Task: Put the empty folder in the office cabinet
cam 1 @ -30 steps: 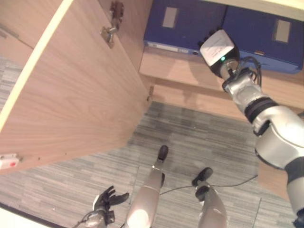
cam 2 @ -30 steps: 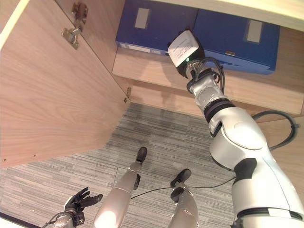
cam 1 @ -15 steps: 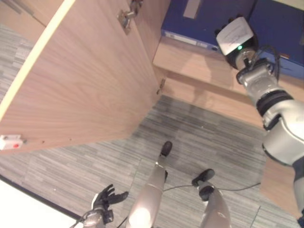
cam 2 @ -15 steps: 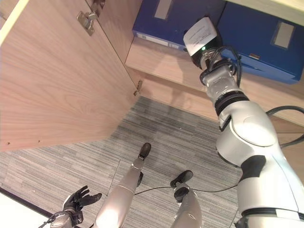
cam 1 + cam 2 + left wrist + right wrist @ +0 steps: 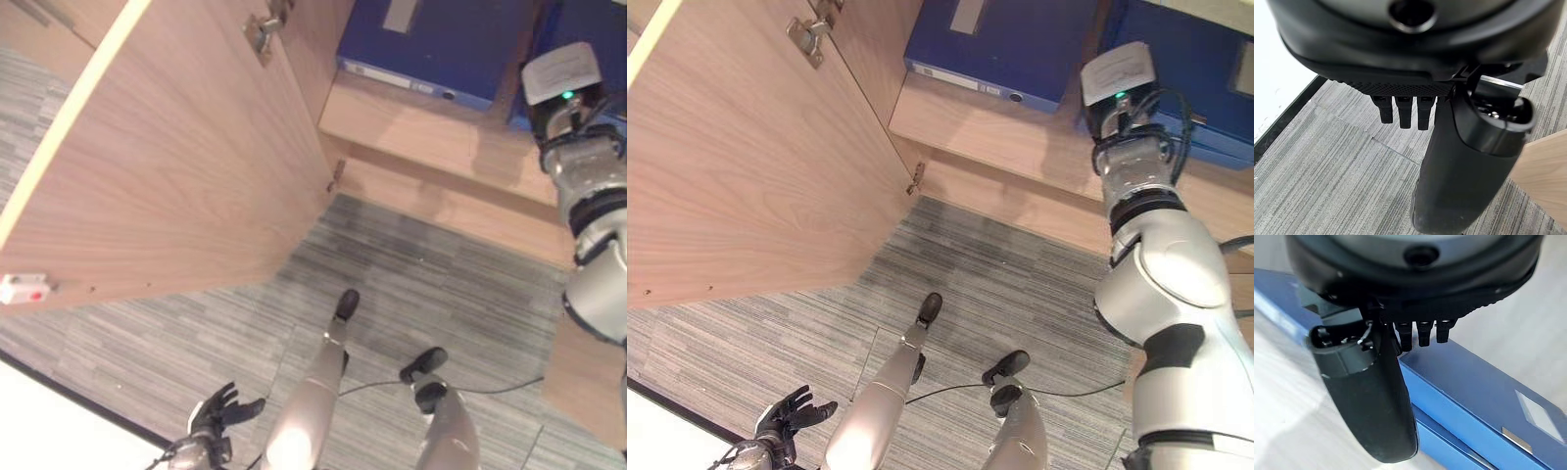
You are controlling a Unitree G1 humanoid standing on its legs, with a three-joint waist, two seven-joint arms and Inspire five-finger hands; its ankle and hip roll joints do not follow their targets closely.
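Note:
Two blue folders lie flat on the cabinet shelf (image 5: 421,132): a left folder (image 5: 431,44) and a right folder (image 5: 1205,88). My right hand (image 5: 1117,70) is raised to the shelf at the near left corner of the right folder. The right wrist view shows its fingers straight over that folder's (image 5: 1484,401) top and its thumb (image 5: 1371,401) alongside the folder's edge, not curled round it. My left hand (image 5: 220,416) hangs low over the carpet, fingers spread and holding nothing; its thumb (image 5: 1464,171) also appears in the left wrist view.
The open wooden cabinet door (image 5: 176,166) swings out on the left, with a metal hinge (image 5: 260,34) near its top. Grey carpet (image 5: 441,284) lies below the shelf. A white surface (image 5: 59,421) borders the carpet at lower left.
My right hand has moved right, from the seam between the two folders onto the right folder's corner. The camera has shifted. The left hand has stayed put.

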